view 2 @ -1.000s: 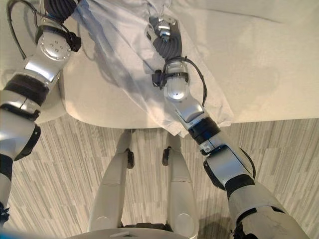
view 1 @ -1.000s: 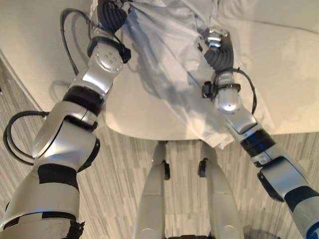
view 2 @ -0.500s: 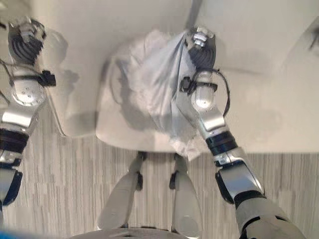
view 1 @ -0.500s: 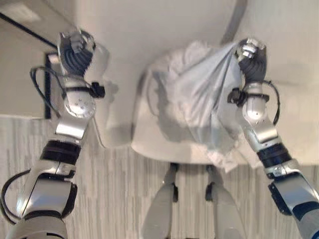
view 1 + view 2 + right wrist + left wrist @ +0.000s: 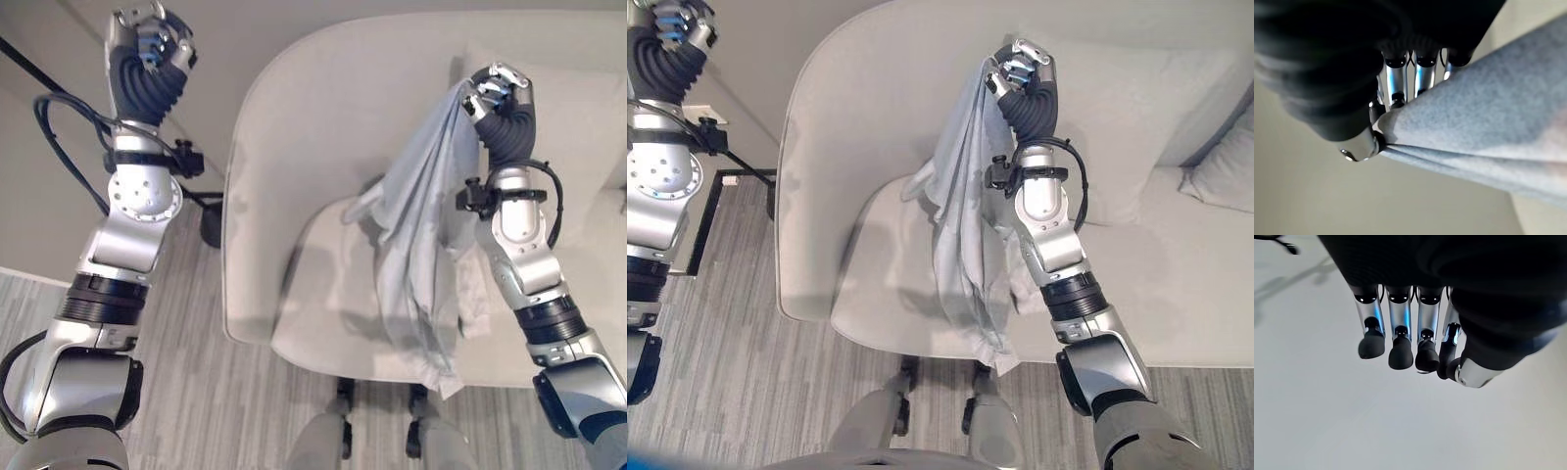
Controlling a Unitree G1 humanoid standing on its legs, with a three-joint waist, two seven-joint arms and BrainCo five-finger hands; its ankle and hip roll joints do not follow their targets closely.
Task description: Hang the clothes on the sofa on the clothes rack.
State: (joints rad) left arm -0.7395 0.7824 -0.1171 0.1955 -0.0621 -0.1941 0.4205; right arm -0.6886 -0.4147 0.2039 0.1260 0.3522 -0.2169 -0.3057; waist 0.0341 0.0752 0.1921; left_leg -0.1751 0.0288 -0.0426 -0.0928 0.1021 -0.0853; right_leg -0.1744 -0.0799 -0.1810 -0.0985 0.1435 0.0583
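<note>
Shirt [image 5: 419, 245] up off the sofa [image 5: 313, 127]
My right hand [image 5: 498, 93] pinches its top; my left hand [image 5: 149, 44] is raised, fingers curled, empty.

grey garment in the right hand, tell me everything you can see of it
The grey garment is a thin, soft-looking pale grey cloth, creased and bunched. The right hand pinches its top, fingers curled round the fabric, and holds it up in front of the sofa's backrest. It hangs in long vertical folds, its lower part lying over the front edge of the cream seat. The left hand, raised off to the side, holds none of it.
</note>
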